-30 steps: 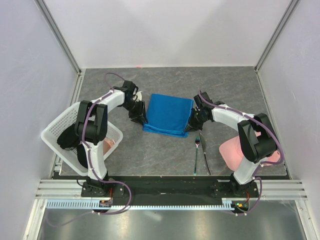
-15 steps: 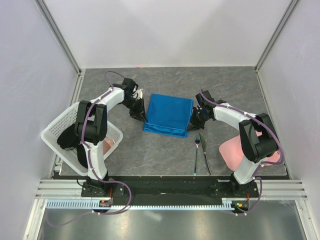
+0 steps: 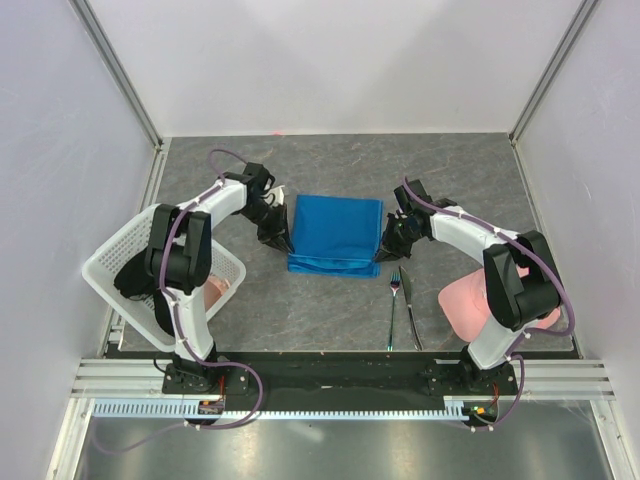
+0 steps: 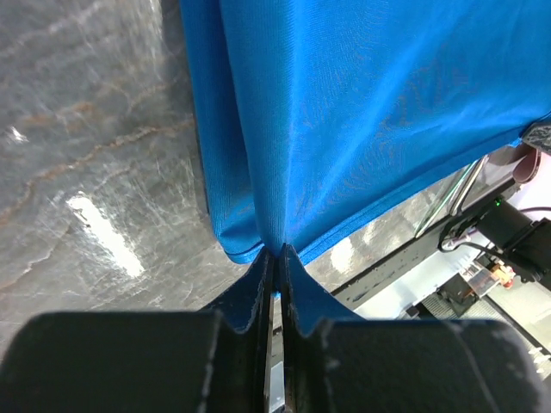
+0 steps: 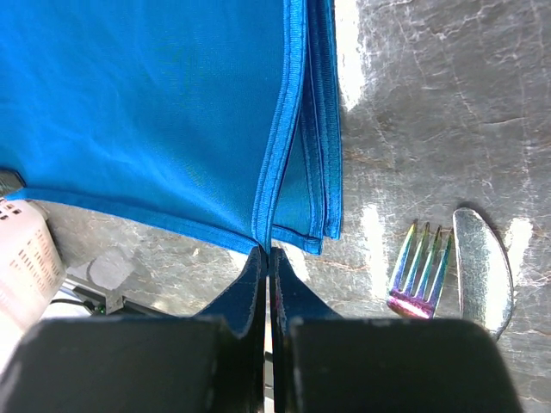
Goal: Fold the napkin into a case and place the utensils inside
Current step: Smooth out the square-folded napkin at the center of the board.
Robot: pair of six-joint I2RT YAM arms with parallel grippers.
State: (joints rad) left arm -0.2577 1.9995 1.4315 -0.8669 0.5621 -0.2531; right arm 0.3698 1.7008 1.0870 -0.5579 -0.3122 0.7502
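The bright blue napkin (image 3: 335,232) lies folded in layers at the middle of the table. My left gripper (image 3: 285,240) is shut on its near left corner, and the cloth (image 4: 362,112) rises in a pinched ridge from the left gripper's tips (image 4: 275,249). My right gripper (image 3: 385,243) is shut on the near right corner, gripping the top hem just above its tips (image 5: 267,249), while the lower layers of the napkin (image 5: 155,112) lie flat. The fork (image 3: 393,305) and knife (image 3: 410,305) lie side by side just near of the right gripper. The fork's tines (image 5: 419,271) show iridescent.
A white basket (image 3: 110,270) stands at the left, under the left arm. A pale pink cloth (image 3: 470,300) lies at the right beside the right arm's base. Grey walls and metal rails bound the table.
The left gripper has closed on the napkin's left corner. The napkin has turned slightly, squarer to the table. The right gripper keeps its grip.
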